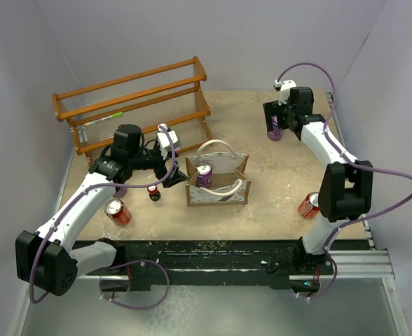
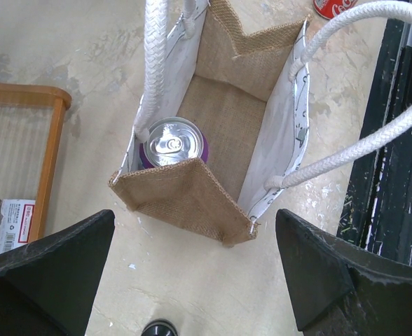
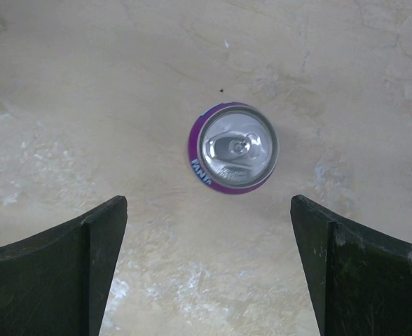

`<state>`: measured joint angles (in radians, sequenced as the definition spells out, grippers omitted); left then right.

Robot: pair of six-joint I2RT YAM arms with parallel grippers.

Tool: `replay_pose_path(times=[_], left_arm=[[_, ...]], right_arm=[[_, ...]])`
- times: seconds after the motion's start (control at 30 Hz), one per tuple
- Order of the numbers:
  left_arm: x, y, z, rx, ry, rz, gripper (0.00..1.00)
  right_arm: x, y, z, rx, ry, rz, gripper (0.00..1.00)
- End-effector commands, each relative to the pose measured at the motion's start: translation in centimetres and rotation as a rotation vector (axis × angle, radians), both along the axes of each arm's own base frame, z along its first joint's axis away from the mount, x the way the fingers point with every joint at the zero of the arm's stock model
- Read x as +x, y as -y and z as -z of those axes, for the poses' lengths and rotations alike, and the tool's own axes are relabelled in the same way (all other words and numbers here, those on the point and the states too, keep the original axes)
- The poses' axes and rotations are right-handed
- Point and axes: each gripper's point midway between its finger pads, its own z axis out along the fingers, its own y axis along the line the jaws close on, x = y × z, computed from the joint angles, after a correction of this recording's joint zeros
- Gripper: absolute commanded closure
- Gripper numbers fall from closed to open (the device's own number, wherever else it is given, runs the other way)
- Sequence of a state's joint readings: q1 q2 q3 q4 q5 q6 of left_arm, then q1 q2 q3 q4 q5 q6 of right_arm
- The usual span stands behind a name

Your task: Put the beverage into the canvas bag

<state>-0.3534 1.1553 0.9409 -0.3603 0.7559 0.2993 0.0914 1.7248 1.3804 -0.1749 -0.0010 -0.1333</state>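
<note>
Pick-up step, I judge: right jaws hang spread over the purple can [image 3: 234, 147] near the counter's [image 1: 279, 171] far right corner and should next drop and pinch it; the canvas bag [image 1: 216, 193] stands mid-counter, left jaws spread.

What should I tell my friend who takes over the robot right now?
Left end effector: open, empty, beside the small tan-brown canvas bag.
Right end effector: open, empty, above an upright purple Fanta can on the table.
Done: a second purple metal can stands inside the bag.
To do: grasp the Fanta can and bag it. Two red cans also sit outside.
</note>
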Motion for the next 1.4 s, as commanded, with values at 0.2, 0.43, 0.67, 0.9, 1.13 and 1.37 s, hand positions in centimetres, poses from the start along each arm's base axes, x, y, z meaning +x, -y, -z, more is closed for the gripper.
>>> replay_pose_path(times=[0.2, 0.43, 0.67, 0.9, 1.13, 1.37], left_arm=[[0.5, 0.1, -2.3, -0.028, 0.081, 0.015, 0.01], [0.5, 0.1, -2.2, -0.027, 0.079, 0.015, 0.01], [0.5, 0.1, -2.1, -0.026, 0.076, 0.016, 0.01], [0.5, 0.2, -2.2, -0.028, 0.077, 0.019, 0.01], [0.7, 0.1, -2.2, -0.03, 0.071, 0.005, 0.01], [0.9, -0.1, -2.2, -0.032, 0.07, -0.028, 0.01]], right_arm=[[4.3, 1.6, -0.6, 0.06, 0.028, 0.036, 0.0], [5.0, 1.0, 2.0, 0.128, -0.055, 0.005, 0.05], [5.3, 1.1, 3.3, 0.146, -0.087, 0.001, 0.18], [5.4, 1.4, 3.4, 0.14, -0.091, 0.001, 0.32], [4.4, 1.7, -1.0, 0.093, 0.003, -0.038, 0.56], [0.7, 0.4, -8.7, 0.066, 0.149, -0.159, 0.87]])
